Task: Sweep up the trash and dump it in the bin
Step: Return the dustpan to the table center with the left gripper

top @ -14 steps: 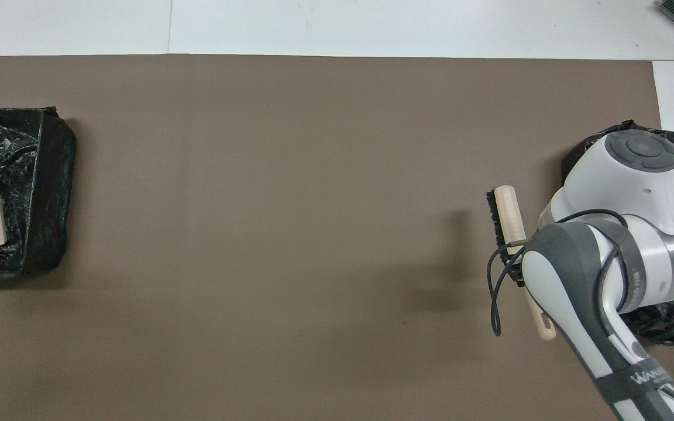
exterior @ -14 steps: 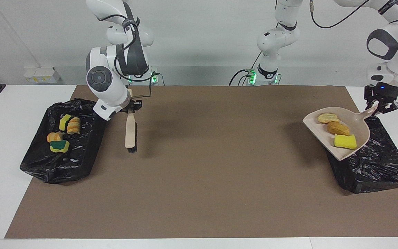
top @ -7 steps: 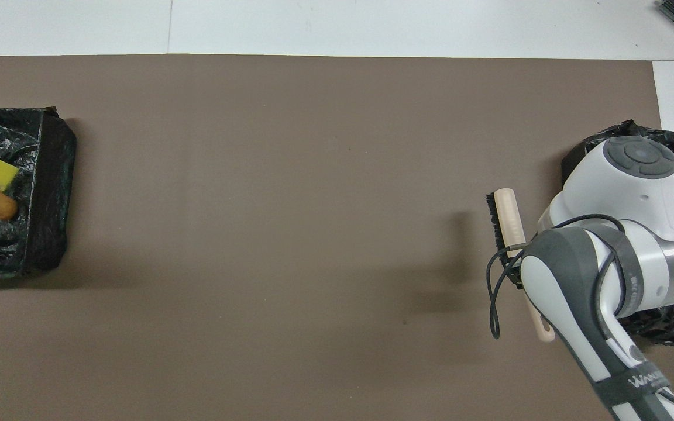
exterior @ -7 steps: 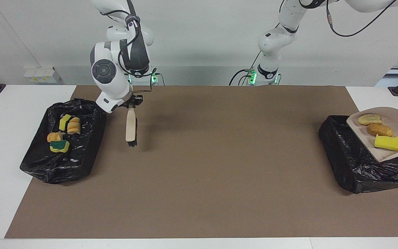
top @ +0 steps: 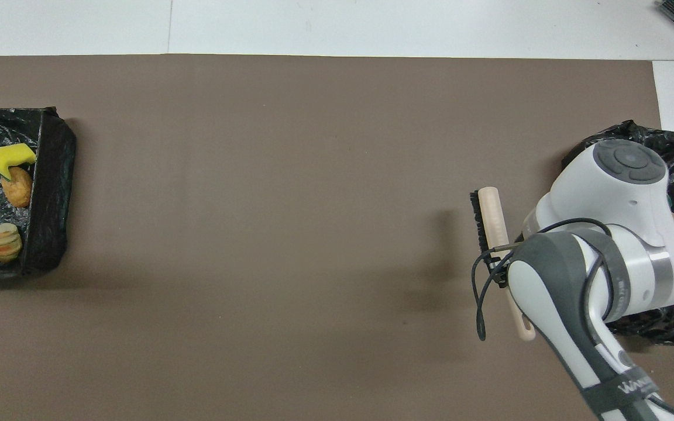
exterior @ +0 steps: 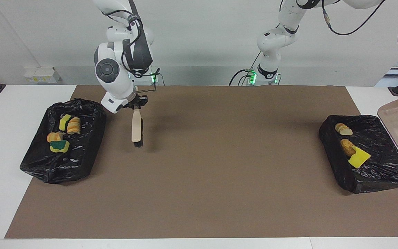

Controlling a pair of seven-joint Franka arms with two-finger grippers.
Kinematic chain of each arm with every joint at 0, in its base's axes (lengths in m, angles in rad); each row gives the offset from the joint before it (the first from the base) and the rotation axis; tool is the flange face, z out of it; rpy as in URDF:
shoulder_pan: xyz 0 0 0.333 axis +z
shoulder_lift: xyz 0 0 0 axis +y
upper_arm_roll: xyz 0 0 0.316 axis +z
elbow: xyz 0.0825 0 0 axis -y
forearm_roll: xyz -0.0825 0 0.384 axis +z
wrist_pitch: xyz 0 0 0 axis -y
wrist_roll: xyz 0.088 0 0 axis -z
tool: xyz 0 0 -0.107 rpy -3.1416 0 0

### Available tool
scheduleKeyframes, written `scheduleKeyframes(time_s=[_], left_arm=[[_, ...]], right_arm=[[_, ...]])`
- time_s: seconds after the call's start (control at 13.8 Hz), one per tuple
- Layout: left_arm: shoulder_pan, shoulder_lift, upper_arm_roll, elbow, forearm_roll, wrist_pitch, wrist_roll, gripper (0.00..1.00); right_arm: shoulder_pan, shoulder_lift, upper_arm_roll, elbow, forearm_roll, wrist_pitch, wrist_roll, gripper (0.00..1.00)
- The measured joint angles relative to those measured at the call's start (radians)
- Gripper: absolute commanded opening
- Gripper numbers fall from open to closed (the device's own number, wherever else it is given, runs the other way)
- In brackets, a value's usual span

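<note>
Crinkled black-lined bin (exterior: pixel 382 173) holds spongy yellow wedge (exterior: pixel 358 157), bread lumps (exterior: pixel 343 129).

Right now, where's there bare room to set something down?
The whole brown paper mat between the two black bag-lined bins is bare; the right pincer holds the beige brush over it beside one bin. Both bins are crowded with trash pieces.

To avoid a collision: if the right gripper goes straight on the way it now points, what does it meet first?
The right gripper points down, holding the brush. Probably the brush's tip would meet the brown mat first, beside the bin. How high it hangs is unclear.
</note>
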Motion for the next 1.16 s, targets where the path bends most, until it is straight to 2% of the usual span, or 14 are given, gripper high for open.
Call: scheduleKeyframes(time_s=[0.22, 0.44, 0.8, 1.02, 1.16], left_arm=[[-0.013, -0.046, -0.011, 0.0, -0.1, -0.113, 0.0, 0.0], [-0.089, -0.083, -0.017, -0.038, -0.21, -0.217, -0.073, 0.0], [-0.211, -0.176, -0.024, -0.284, -0.433, -0.233, -0.257, 0.0], [-0.325, -0.222, -0.027, -0.434, -0.478, -0.232, -0.466, 0.0], [-0.374, -0.23, -0.027, -0.483, -0.519, -0.223, -0.502, 0.0]], right_arm=[[0.152, -0.009, 0.005, 0.0, 0.045, 0.015, 0.184, 0.0], [0.312, -0.011, 0.011, -0.002, 0.124, 0.046, 0.339, 0.0], [0.498, -0.013, 0.013, -0.046, 0.204, 0.092, 0.505, 0.0], [0.585, -0.01, 0.013, -0.126, 0.237, 0.212, 0.545, 0.0], [0.655, 0.01, 0.014, -0.156, 0.24, 0.252, 0.576, 0.0]])
